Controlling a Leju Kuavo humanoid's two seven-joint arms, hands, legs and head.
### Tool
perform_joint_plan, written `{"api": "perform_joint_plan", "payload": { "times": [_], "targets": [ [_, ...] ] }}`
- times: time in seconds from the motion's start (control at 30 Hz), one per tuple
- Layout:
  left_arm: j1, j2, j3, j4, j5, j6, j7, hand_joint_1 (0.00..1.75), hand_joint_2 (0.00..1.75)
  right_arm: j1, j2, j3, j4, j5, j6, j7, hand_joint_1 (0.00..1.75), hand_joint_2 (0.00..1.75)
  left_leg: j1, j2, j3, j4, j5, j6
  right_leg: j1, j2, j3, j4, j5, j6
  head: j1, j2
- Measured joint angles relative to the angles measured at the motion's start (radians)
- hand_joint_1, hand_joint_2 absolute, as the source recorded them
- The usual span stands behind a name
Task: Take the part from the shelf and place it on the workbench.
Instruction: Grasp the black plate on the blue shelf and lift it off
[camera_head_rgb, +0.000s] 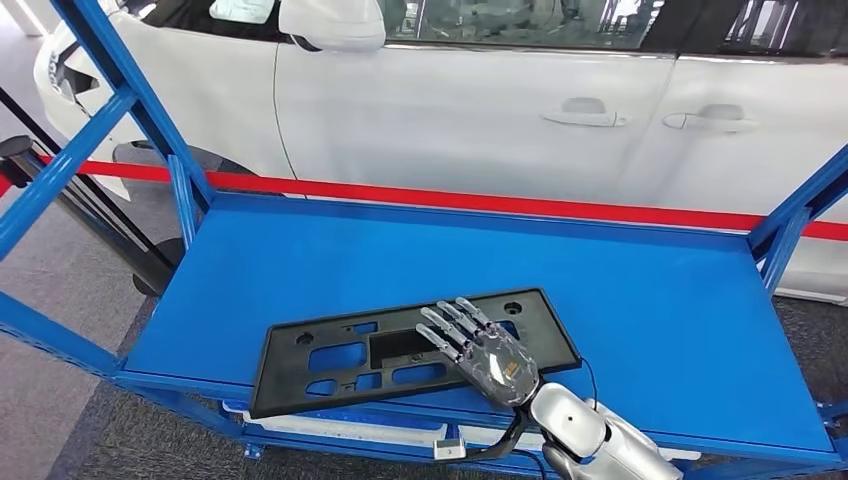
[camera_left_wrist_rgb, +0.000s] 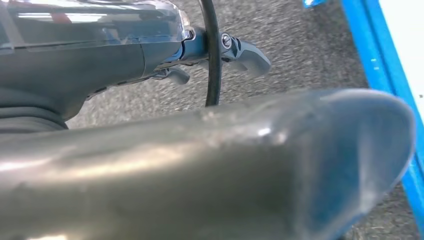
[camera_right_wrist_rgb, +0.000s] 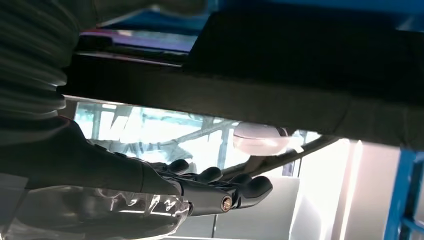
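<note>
A flat black plastic part (camera_head_rgb: 283, 372) with several cut-outs is held up over the front edge of the blue shelf (camera_head_rgb: 640, 320). My right hand (camera_head_rgb: 480, 350) is stretched out flat over the part's right half, fingers straight and spread, gripping the part between fingers and thumb. In the right wrist view the dark fingers (camera_right_wrist_rgb: 240, 190) reach forward alongside the part's dark edge (camera_right_wrist_rgb: 250, 100). My left hand (camera_left_wrist_rgb: 210, 165) hangs beside the shelf above the grey carpet, its thick thumb close to the camera and its dark fingers (camera_left_wrist_rgb: 250, 55) loose, with nothing in them.
Blue shelf uprights stand at the left (camera_head_rgb: 130, 100) and right (camera_head_rgb: 800, 215). Behind the shelf run a red barrier tape (camera_head_rgb: 500, 202) and a white car (camera_head_rgb: 480, 110). A black stand (camera_head_rgb: 90, 215) leans at the left. The rest of the shelf surface is bare.
</note>
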Motion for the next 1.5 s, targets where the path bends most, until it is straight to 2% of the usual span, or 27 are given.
{"api": "perform_joint_plan", "payload": {
  "times": [0.07, 0.1, 0.2, 0.27, 0.33, 0.37, 0.4, 0.43, 0.5, 0.57, 0.67, 0.73, 0.83, 0.87, 0.9, 0.93, 0.97, 1.03, 1.07, 1.17, 1.23, 1.27, 1.33, 1.37, 1.4, 1.43, 1.5],
  "targets": [
    [-0.002, 0.0, 0.0, 0.0, -0.004, -0.003, -0.001, 0.0, 0.0, -0.015, -0.001, -0.001, 0.011, 0.008, 0.027, 0.012, 1.75, 1.75, -0.003, 0.0, 0.017, -0.062, 0.021, 0.015, 0.002, 0.001, 0.0, 0.005, -0.005, 0.01, 0.0, 0.0],
    [-0.001, 0.0, 0.0, 0.0, -0.006, -0.004, -0.001, 0.0, 0.0, -0.022, -0.001, -0.001, 0.016, 0.013, 0.041, 0.018, 1.75, 1.75, -0.005, 0.0, 0.015, -0.063, 0.018, 0.025, 0.003, 0.002, 0.0, 0.006, -0.006, 0.015, 0.0, 0.0],
    [0.0, -0.002, 0.0, 0.0, -0.012, -0.004, -0.002, 0.0, 0.0, -0.037, -0.001, -0.001, 0.033, 0.025, 0.072, 0.032, 1.75, 1.75, 0.0, 0.001, 0.024, -0.072, 0.04, 0.049, 0.005, 0.003, -0.003, 0.021, -0.024, 0.03, 0.0, 0.0],
    [-0.003, -0.004, 0.0, 0.0, -0.013, -0.004, -0.003, 0.0, 0.0, -0.042, 0.001, -0.001, 0.042, 0.029, 0.084, 0.036, 1.75, 1.75, 0.003, 0.0, 0.025, -0.077, 0.045, 0.057, 0.0, 0.004, -0.04, 0.105, -0.077, 0.036, 0.0, 0.0],
    [-0.004, -0.004, 0.0, 0.0, -0.013, -0.004, -0.005, 0.0, 0.0, -0.043, 0.007, -0.001, 0.052, 0.033, 0.096, 0.04, 1.75, 1.75, 0.003, -0.001, 0.024, -0.077, 0.045, 0.059, -0.005, 0.005, -0.101, 0.234, -0.133, 0.041, 0.0, 0.0],
    [-0.003, -0.004, 0.0, 0.0, -0.013, -0.004, -0.005, 0.0, 0.0, -0.043, 0.01, -0.001, 0.056, 0.035, 0.102, 0.042, 1.75, 1.75, 0.003, -0.001, 0.025, -0.077, 0.044, 0.059, -0.007, 0.005, -0.122, 0.275, -0.141, 0.042, 0.0, 0.0],
    [-0.003, -0.004, 0.0, 0.0, -0.013, -0.004, -0.006, 0.0, 0.0, -0.044, 0.013, 0.0, 0.06, 0.036, 0.108, 0.044, 1.75, 1.75, 0.002, -0.002, 0.027, -0.076, 0.043, 0.058, -0.009, 0.005, -0.126, 0.279, -0.128, 0.043, 0.0, 0.0],
    [-0.002, -0.005, 0.001, 0.0, -0.013, -0.004, -0.007, 0.0, 0.0, -0.045, 0.016, 0.0, 0.063, 0.037, 0.112, 0.045, 1.75, 1.75, 0.002, -0.002, 0.03, -0.076, 0.041, 0.057, -0.01, 0.005, -0.111, 0.246, -0.099, 0.041, 0.0, 0.0],
    [-0.002, -0.007, 0.001, 0.0, -0.013, -0.005, -0.009, 0.0, 0.0, -0.05, 0.024, 0.001, 0.066, 0.037, 0.119, 0.047, 1.75, 1.75, 0.002, -0.004, 0.037, -0.076, 0.036, 0.052, -0.009, 0.0, -0.047, 0.114, -0.03, 0.031, 0.0, 0.0],
    [-0.002, -0.009, 0.003, 0.0, -0.013, -0.006, -0.011, 0.0, 0.0, -0.056, 0.035, 0.001, 0.07, 0.037, 0.126, 0.049, 1.75, 1.75, 0.0, -0.004, 0.038, -0.075, 0.032, 0.042, -0.002, -0.005, -0.003, 0.02, -0.006, 0.023, 0.0, 0.0],
    [-0.001, -0.01, 0.005, 0.0, -0.013, -0.006, -0.012, 0.0, 0.0, -0.06, 0.045, 0.001, 0.074, 0.037, 0.134, 0.052, 1.75, 1.75, 0.001, -0.001, 0.037, -0.077, 0.029, 0.024, 0.001, -0.004, 0.004, -0.003, -0.009, 0.017, 0.0, 0.0],
    [-0.001, -0.01, 0.006, 0.0, -0.013, -0.006, -0.014, 0.0, 0.0, -0.06, 0.046, 0.002, 0.075, 0.034, 0.143, 0.054, 1.75, 1.75, 0.002, 0.001, 0.023, -0.04, 0.0, 0.013, -0.004, -0.007, 0.012, -0.015, -0.005, 0.008, 0.0, 0.0],
    [0.001, -0.012, 0.012, 0.0, -0.013, -0.006, -0.016, 0.0, 0.0, -0.061, 0.045, 0.002, 0.075, 0.006, 0.172, 0.051, 1.75, 1.75, 0.003, 0.003, -0.061, 0.135, -0.092, 0.001, -0.003, -0.013, 0.016, -0.02, -0.005, 0.0, 0.0, 0.0],
    [0.004, -0.012, 0.017, 0.0, -0.013, -0.005, -0.016, 0.0, 0.0, -0.06, 0.045, 0.002, 0.073, -0.015, 0.18, 0.044, 1.75, 1.75, 0.003, 0.003, -0.085, 0.182, -0.106, -0.002, -0.002, -0.012, 0.016, -0.019, -0.005, -0.001, 0.0, 0.0],
    [0.007, -0.012, 0.021, 0.0, -0.013, -0.004, -0.017, 0.0, 0.0, -0.059, 0.045, 0.002, 0.07, -0.039, 0.186, 0.034, 1.75, 1.75, 0.004, 0.003, -0.093, 0.199, -0.102, -0.003, -0.001, -0.012, 0.017, -0.019, -0.006, -0.001, 0.0, 0.0],
    [0.009, -0.012, 0.024, 0.0, -0.012, -0.002, -0.018, 0.0, 0.0, -0.057, 0.044, 0.002, 0.066, -0.061, 0.19, 0.024, 1.75, 1.75, 0.004, 0.003, -0.083, 0.176, -0.079, -0.004, -0.001, -0.01, 0.019, -0.018, -0.006, 0.0, 0.0, 0.0],
    [0.01, -0.011, 0.027, 0.0, -0.012, 0.0, -0.019, 0.0, 0.0, -0.056, 0.043, 0.002, 0.06, -0.083, 0.193, 0.014, 1.75, 1.75, 0.005, 0.003, -0.054, 0.118, -0.044, -0.003, -0.001, -0.009, 0.021, -0.017, -0.008, 0.001, 0.0, 0.0],
    [0.01, -0.012, 0.032, 0.0, -0.01, 0.004, -0.021, 0.0, 0.0, -0.051, 0.031, 0.002, 0.039, -0.155, 0.2, -0.023, 1.75, 1.75, 0.006, -0.002, 0.01, -0.012, 0.011, 0.003, 0.001, -0.005, 0.023, -0.01, -0.013, 0.009, 0.0, 0.0],
    [0.011, -0.013, 0.037, 0.0, -0.007, 0.007, -0.023, 0.0, 0.0, -0.044, 0.019, 0.002, 0.019, -0.22, 0.205, -0.058, 1.75, 1.75, 0.006, -0.004, 0.029, -0.052, 0.023, 0.009, 0.003, -0.003, 0.024, -0.006, -0.016, 0.014, 0.0, 0.0],
    [0.016, -0.016, 0.054, 0.0, 0.002, 0.013, -0.033, 0.0, 0.0, 0.0, -0.053, 0.002, -0.106, -0.524, 0.219, -0.21, 1.75, 1.75, 0.005, -0.006, 0.039, -0.071, 0.026, 0.033, 0.007, -0.002, 0.03, -0.005, -0.02, 0.027, 0.0, 0.0],
    [0.019, -0.019, 0.067, 0.0, 0.004, 0.016, -0.038, 0.0, 0.0, 0.042, -0.102, 0.002, -0.226, -0.769, 0.23, -0.301, 1.75, 1.75, 0.007, -0.007, 0.045, -0.078, 0.032, 0.046, 0.005, -0.001, 0.022, 0.022, -0.045, 0.036, 0.0, 0.0],
    [0.019, -0.02, 0.073, 0.0, 0.005, 0.018, -0.04, 0.0, 0.0, 0.063, -0.116, 0.001, -0.281, -0.87, 0.238, -0.33, 1.75, 1.75, 0.008, -0.007, 0.047, -0.081, 0.036, 0.052, 0.002, 0.0, 0.006, 0.061, -0.073, 0.04, 0.0, 0.0],
    [0.02, -0.02, 0.083, 0.0, 0.005, 0.021, -0.041, 0.0, 0.0, 0.107, -0.123, -0.005, -0.366, -1.016, 0.263, -0.365, 1.75, 1.75, 0.007, -0.006, 0.043, -0.082, 0.038, 0.055, -0.003, 0.004, -0.051, 0.189, -0.139, 0.045, 0.0, 0.0],
    [0.021, -0.02, 0.089, 0.0, 0.005, 0.022, -0.041, 0.0, 0.0, 0.127, -0.12, -0.01, -0.401, -1.073, 0.28, -0.38, 1.75, 1.75, 0.006, -0.005, 0.041, -0.081, 0.038, 0.056, -0.005, 0.004, -0.078, 0.245, -0.159, 0.046, 0.0, 0.0],
    [0.022, -0.02, 0.094, 0.0, 0.005, 0.023, -0.041, 0.0, 0.0, 0.145, -0.116, -0.014, -0.433, -1.126, 0.297, -0.394, 1.75, 1.75, 0.005, -0.005, 0.039, -0.081, 0.038, 0.056, -0.006, 0.005, -0.092, 0.274, -0.161, 0.047, 0.0, 0.0],
    [0.022, -0.02, 0.099, 0.0, 0.005, 0.023, -0.042, 0.0, 0.0, 0.16, -0.111, -0.017, -0.463, -1.169, 0.31, -0.405, 1.75, 1.75, 0.005, -0.004, 0.039, -0.081, 0.038, 0.055, -0.007, 0.005, -0.087, 0.263, -0.142, 0.046, 0.0, 0.0],
    [0.023, -0.02, 0.105, 0.0, 0.005, 0.023, -0.042, 0.0, 0.0, 0.181, -0.104, -0.025, -0.507, -1.211, 0.322, -0.412, 1.75, 1.75, 0.004, -0.003, 0.041, -0.08, 0.036, 0.053, -0.007, 0.002, -0.031, 0.145, -0.072, 0.039, 0.0, 0.0]
  ]
}}
